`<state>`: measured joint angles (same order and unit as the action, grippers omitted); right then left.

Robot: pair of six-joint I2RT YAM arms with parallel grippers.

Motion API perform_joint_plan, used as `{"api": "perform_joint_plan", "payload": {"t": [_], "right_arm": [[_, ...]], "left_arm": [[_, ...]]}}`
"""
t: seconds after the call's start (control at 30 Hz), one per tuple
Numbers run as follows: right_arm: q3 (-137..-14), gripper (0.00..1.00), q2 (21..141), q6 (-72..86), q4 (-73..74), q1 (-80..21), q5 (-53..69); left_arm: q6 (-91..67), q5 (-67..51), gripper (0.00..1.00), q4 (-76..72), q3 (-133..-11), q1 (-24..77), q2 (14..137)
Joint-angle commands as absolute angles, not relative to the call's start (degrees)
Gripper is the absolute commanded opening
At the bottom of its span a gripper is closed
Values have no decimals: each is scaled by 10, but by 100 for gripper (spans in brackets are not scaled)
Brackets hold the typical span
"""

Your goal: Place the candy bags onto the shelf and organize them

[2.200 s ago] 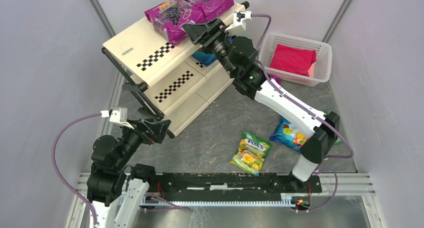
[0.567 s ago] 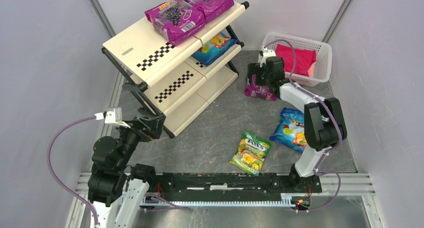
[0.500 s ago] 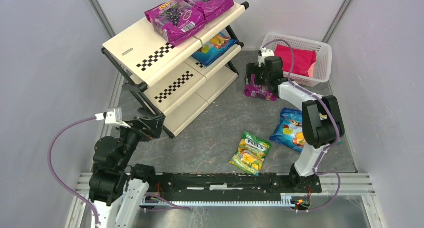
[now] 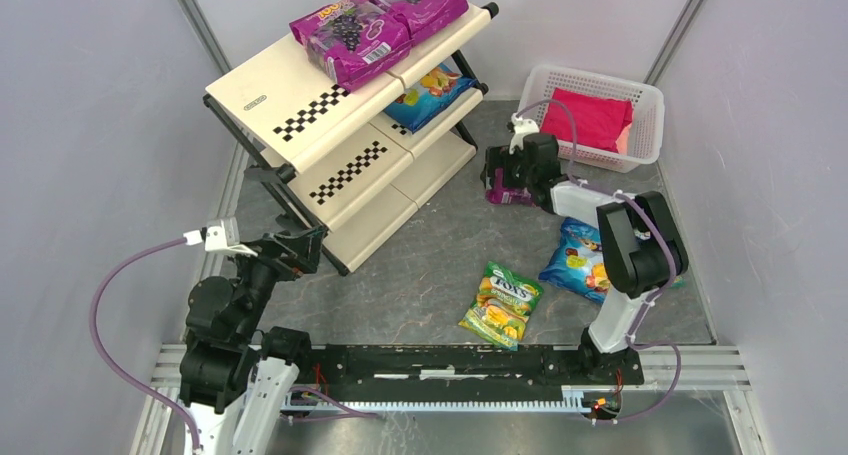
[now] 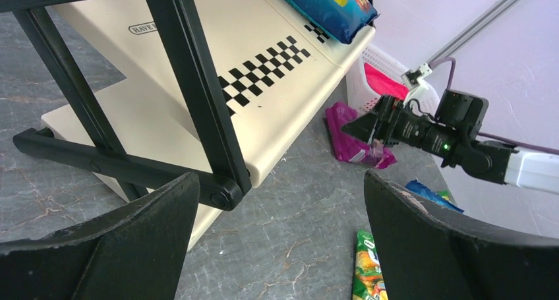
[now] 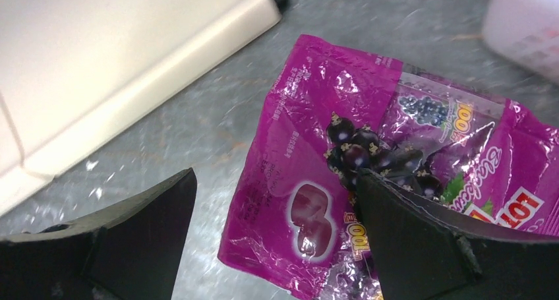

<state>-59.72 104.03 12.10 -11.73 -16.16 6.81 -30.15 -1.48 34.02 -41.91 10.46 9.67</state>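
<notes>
Right gripper (image 6: 273, 178) released, spread above glossy magenta grape-print plastic candy bag (image 6: 343, 148) lying flat near grey table's (image 6: 217, 125) far edge; apparently positioned for grasping it.

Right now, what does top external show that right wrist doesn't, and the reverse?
Only top external: two glossy magenta grape bags atop the cream three-tier shelf, a blue fruit bag on its middle tier, a green-yellow bag and another blue bag on the table, a white perforated basket. Only right wrist: the grape print close up, under the open right gripper. Both: the third magenta bag lying on the table beside the shelf.
</notes>
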Motion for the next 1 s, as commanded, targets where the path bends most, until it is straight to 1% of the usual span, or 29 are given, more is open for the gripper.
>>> {"api": "perform_joint_plan", "payload": {"t": [0.0, 0.17, 0.3, 0.4, 0.5, 0.63, 0.7, 0.77, 0.87, 0.97], "right_arm": [[-533, 98, 992, 139, -110, -224, 74], [-462, 98, 934, 155, -111, -316, 55], [-441, 98, 888, 149, -77, -380, 75], [-441, 98, 852, 135, -45, -399, 92], [-452, 98, 811, 114, -21, -398, 81], [-481, 98, 786, 100, -2, -362, 73], [-484, 98, 785, 115, 14, -315, 88], [-477, 98, 792, 142, 5, -259, 138], [-474, 98, 825, 169, -40, -192, 202], [-507, 98, 886, 169, -14, -164, 181]], "left_arm": [[-295, -6, 100, 309, -425, 105, 93], [-243, 25, 100, 332, -469, 105, 120], [-248, 30, 100, 325, -447, 105, 106], [-250, 33, 100, 322, -441, 105, 95], [-250, 39, 100, 322, -439, 105, 90], [-251, 35, 100, 323, -436, 105, 91], [-252, 36, 100, 322, -434, 105, 92], [-252, 36, 100, 323, -435, 105, 96], [-251, 36, 100, 325, -435, 104, 98], [-251, 38, 100, 325, -434, 104, 91]]}}
